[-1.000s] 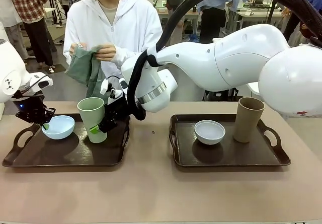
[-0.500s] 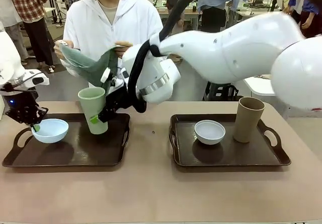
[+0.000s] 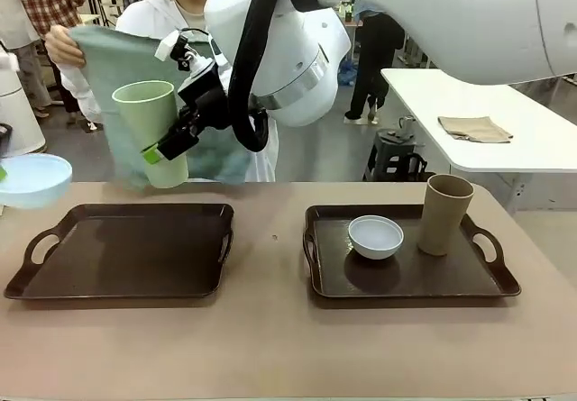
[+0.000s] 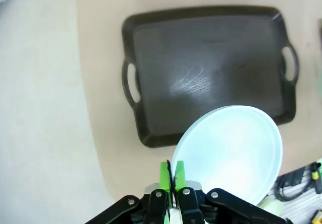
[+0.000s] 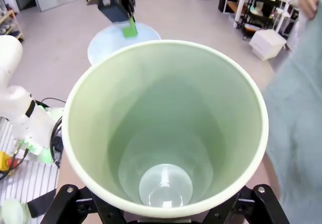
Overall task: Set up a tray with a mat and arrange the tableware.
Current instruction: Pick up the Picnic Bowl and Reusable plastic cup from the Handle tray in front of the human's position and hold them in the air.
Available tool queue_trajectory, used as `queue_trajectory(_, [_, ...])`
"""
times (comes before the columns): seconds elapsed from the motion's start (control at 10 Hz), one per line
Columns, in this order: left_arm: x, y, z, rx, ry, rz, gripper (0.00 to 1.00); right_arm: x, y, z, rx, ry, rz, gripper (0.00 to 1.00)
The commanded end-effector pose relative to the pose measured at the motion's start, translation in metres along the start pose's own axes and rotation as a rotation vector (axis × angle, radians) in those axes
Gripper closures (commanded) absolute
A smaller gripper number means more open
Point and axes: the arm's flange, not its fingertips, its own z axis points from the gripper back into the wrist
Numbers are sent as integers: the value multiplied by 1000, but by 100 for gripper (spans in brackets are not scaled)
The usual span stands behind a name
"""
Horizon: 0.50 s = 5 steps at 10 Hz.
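Left tray [image 3: 126,261] bare; blue bowl [image 3: 34,180] and green cup [image 3: 149,117] held clear of it, mat [image 3: 108,59] spread beyond.
Left gripper [image 4: 172,176], jaws pinched narrow on the bowl's rim, holds it in the air off the tray's left end. A person's hand [image 3: 61,45] holds the mat open past the tray's far edge. Right gripper [image 3: 162,151], jaws spread round the cup's wall, holds it above that far edge, long axis near upright, mouth up, in front of the mat. Judgement: mat goes down first, and the cup is the nearer obstacle. White bowl [image 3: 376,236] and tan cup [image 3: 444,214] sit on the right tray [image 3: 487,284], well apart to the right.
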Motion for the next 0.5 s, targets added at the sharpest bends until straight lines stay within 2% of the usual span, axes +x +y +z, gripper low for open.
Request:
queue_trajectory(0.0, [-6, 2, 8, -14, -18, 23, 100, -15, -5, -8, -12, 38, -60, 89])
queue_trajectory(0.1, [0, 0, 0, 0, 0, 0, 100, -29, -20, -11, 17, 49, -112, 89])
queue_trajectory(0.2, [0, 0, 0, 0, 0, 0, 100, -4, 1, -2, 2, 14, -18, 89])
queue_trajectory(0.4, [0, 0, 0, 0, 0, 0, 100, -4, 1, -2, 2, 14, -18, 89])
